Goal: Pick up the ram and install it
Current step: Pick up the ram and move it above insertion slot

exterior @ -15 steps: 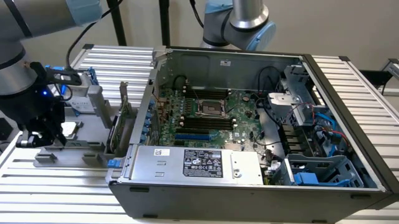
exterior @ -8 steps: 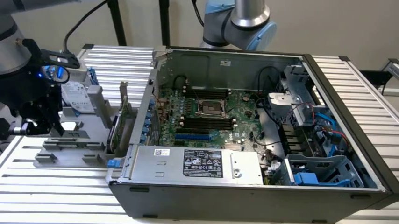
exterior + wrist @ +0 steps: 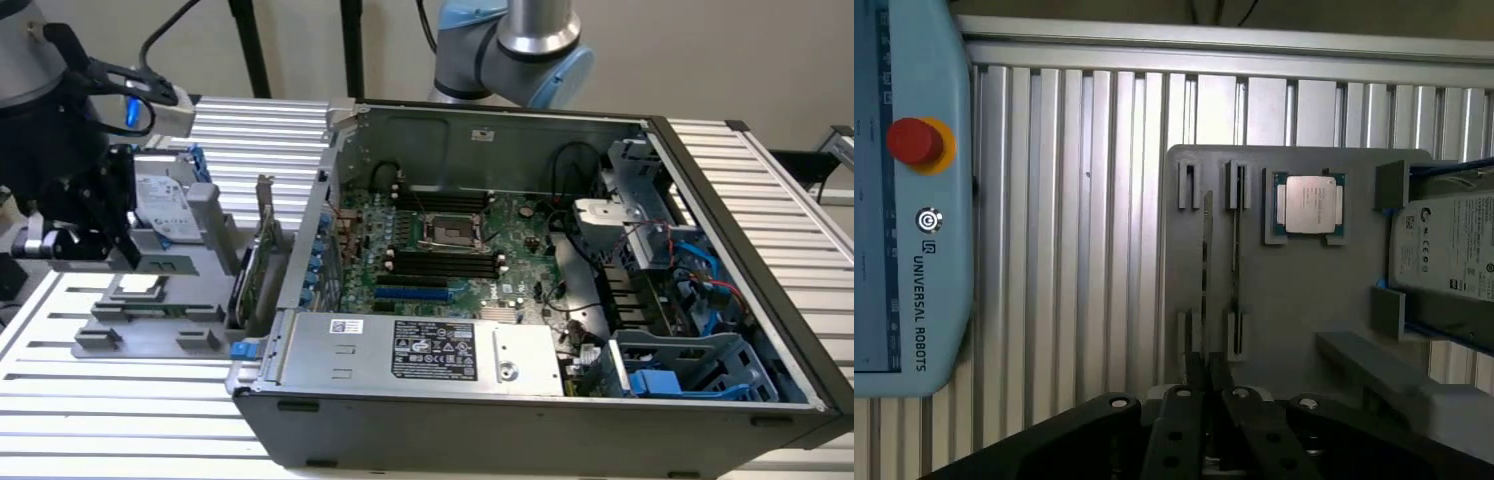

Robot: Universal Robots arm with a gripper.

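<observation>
One ram [image 3: 1237, 260] stick stands on edge in a slot of the grey fixture plate [image 3: 1274, 300] and appears as a thin dark line. A second ram stick with a light metal edge [image 3: 1206, 250] is held above the fixture. My gripper [image 3: 1210, 375] hangs above the near end of the first stick, gripping the second. Its black fingers [image 3: 1184, 420] are shut, with the second stick between them. In the exterior view the gripper [image 3: 74, 235] is at the left, over the fixture [image 3: 147, 335]. Green boards [image 3: 251, 265] stand upright between the fixture and the open computer case [image 3: 534, 400].
A square silver processor [image 3: 1309, 205] and a hard drive [image 3: 1444, 250] also sit on the fixture. A blue teach pendant with a red button [image 3: 914, 142] lies on the slatted table. Inside the case, the motherboard's black memory slots [image 3: 434, 265] lie beside the processor socket [image 3: 451, 233].
</observation>
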